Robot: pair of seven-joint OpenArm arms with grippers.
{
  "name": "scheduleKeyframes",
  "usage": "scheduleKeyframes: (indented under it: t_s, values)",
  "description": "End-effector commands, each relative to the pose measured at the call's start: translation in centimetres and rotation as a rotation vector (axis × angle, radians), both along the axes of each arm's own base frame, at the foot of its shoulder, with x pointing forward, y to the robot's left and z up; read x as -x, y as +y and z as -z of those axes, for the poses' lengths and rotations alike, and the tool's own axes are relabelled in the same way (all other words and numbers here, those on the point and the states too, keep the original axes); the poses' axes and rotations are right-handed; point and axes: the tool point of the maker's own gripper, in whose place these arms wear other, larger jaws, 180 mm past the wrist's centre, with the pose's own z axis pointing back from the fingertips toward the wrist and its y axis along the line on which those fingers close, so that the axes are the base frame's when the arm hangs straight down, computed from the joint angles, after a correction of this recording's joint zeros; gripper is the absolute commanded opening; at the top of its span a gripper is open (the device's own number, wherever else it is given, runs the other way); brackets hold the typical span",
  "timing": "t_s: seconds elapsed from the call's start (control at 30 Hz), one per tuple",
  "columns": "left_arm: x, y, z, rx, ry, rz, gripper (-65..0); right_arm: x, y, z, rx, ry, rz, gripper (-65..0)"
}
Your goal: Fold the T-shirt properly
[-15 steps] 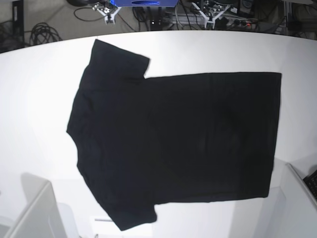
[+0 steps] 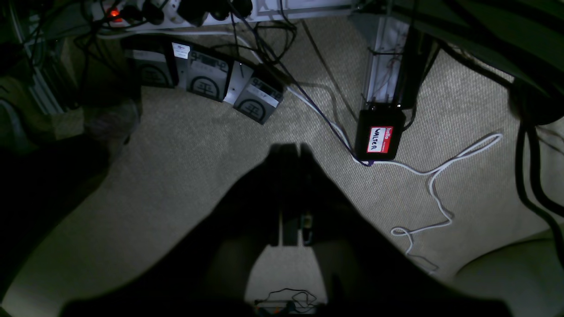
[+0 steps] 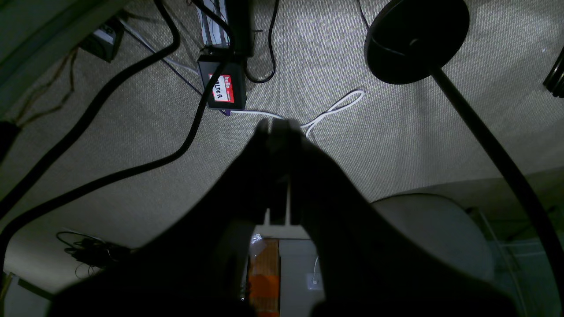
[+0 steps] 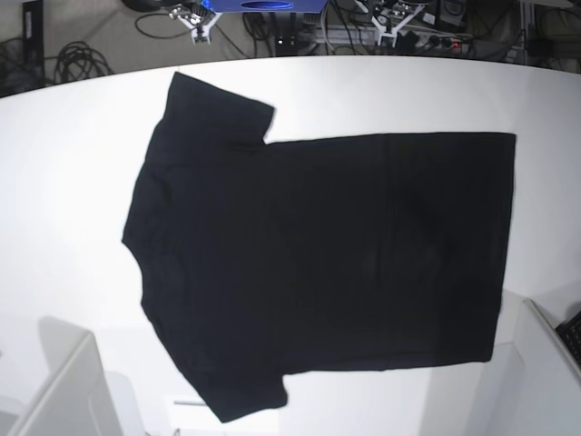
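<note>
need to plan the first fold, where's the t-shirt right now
In the base view the T-shirt lies spread flat on the white table, plain black side up, filling the middle, with its sleeves toward that view's left and its hem toward the right.

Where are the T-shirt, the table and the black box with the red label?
T-shirt (image 4: 327,263): base view, middle of its body.
Table (image 4: 64,182): base view, bare white top beside the shirt.
Black box (image 2: 380,134): left wrist view, its labelled face.
</note>
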Motion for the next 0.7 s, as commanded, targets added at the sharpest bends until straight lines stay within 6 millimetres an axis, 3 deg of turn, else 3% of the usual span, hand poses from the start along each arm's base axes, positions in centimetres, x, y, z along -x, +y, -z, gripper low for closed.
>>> scheduleKeyframes:
  t_s: [0.0, 0.33, 0.67]
  values:
    - [0.2, 0.1, 0.0, -0.005, 0.001, 0.001, -65.0, 0.2, -0.4, 0.0, 0.010, 0.004, -0.004, -65.0]
    - [-0.5, 0.1, 0.0, -0.004, -0.016, 0.003, -65.0, -1.2, -0.4, 0.1, 0.010, -0.030, -0.004, -65.0]
    - [0.3, 0.1, 0.0, -0.004, -0.003, 0.005, -65.0, 1.0, -0.5, -0.1, 0.011, -0.004, -0.006, -65.0]
